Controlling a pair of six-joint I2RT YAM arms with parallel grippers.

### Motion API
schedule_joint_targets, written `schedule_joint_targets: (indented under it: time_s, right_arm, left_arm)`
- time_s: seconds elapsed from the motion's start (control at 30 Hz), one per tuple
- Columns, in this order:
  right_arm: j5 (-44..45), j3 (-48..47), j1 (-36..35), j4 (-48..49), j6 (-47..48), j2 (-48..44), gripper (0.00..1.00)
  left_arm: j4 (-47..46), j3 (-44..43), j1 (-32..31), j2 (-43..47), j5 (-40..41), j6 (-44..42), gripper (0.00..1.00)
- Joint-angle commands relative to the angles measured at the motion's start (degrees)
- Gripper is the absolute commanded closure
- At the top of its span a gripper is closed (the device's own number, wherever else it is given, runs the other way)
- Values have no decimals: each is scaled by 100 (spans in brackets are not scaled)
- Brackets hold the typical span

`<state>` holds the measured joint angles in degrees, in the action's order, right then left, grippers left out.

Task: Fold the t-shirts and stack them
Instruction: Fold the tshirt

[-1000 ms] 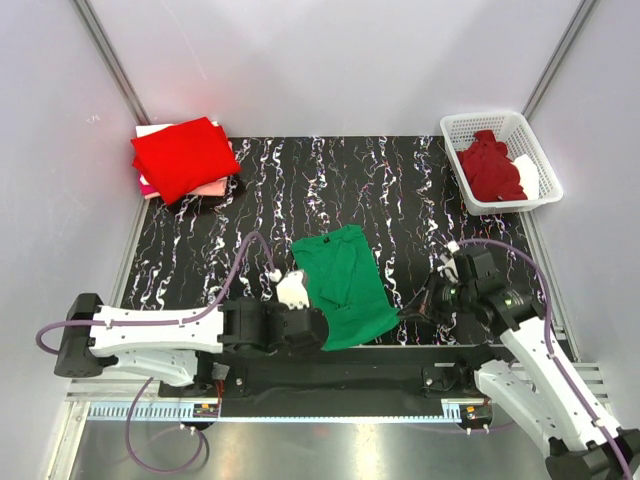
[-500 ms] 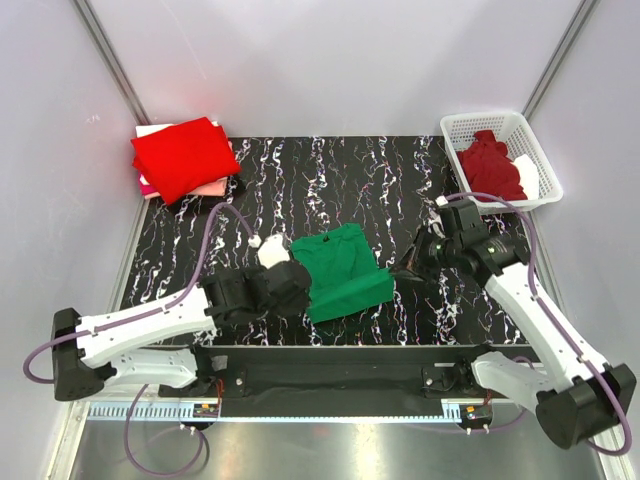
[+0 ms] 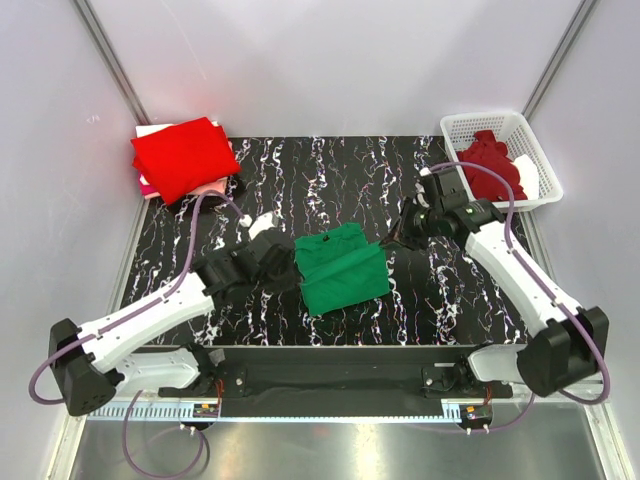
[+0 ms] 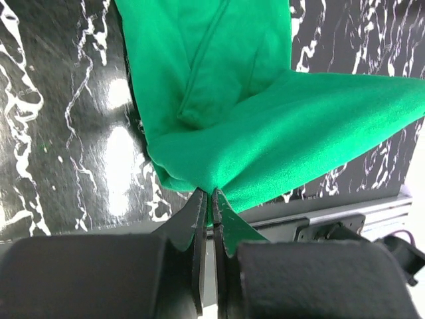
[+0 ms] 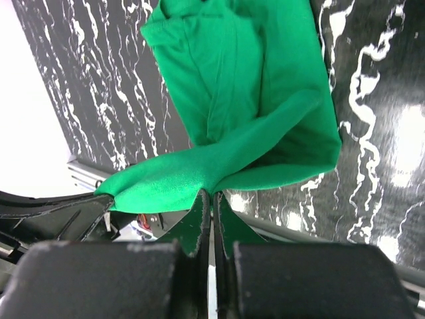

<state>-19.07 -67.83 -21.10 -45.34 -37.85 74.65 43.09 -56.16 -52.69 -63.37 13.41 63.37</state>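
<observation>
The emerald green t-shirt [image 3: 342, 270] lies partly folded in the middle of the table. My left gripper [image 3: 293, 262] is shut on its left corner [image 4: 209, 179]. My right gripper [image 3: 392, 242] is shut on its right corner [image 5: 212, 179]. Both hold the near hem lifted and carried over the shirt's far half. A folded bright red t-shirt [image 3: 183, 157] tops a stack at the back left, with pale pink [image 3: 212, 187] and white under it. A dark maroon t-shirt [image 3: 492, 166] lies crumpled in the basket.
The white lattice basket [image 3: 458, 127] stands at the back right, with a white garment [image 3: 527, 176] beside the maroon one. The black marbled table [image 3: 330, 180] has metal rails along its near edge. Grey walls close in the sides and back.
Both grippers have moved away from the near edge towards the back, carrying the green shirt's near hem over the rest. The shirt is now shorter front to back.
</observation>
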Motion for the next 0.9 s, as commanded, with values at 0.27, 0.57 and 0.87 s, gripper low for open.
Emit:
schedule_joint_targets:
  time_s: [0.27,0.57,0.87]
  right_arm:
    - [492,-1345,291,324,436,1463,100]
    - [79,-3758,370,-17,594,4186,95]
    - [481,-4073,423,-81,462,4577,6]
  left_arm:
    - [-529,-527,1400,-992,-1182,-1213,92]
    - [-654,-1641,2964,-3002,-2272,-2231,75]
    - [25,-3466,3414,-4685,-2730,-2796,23]
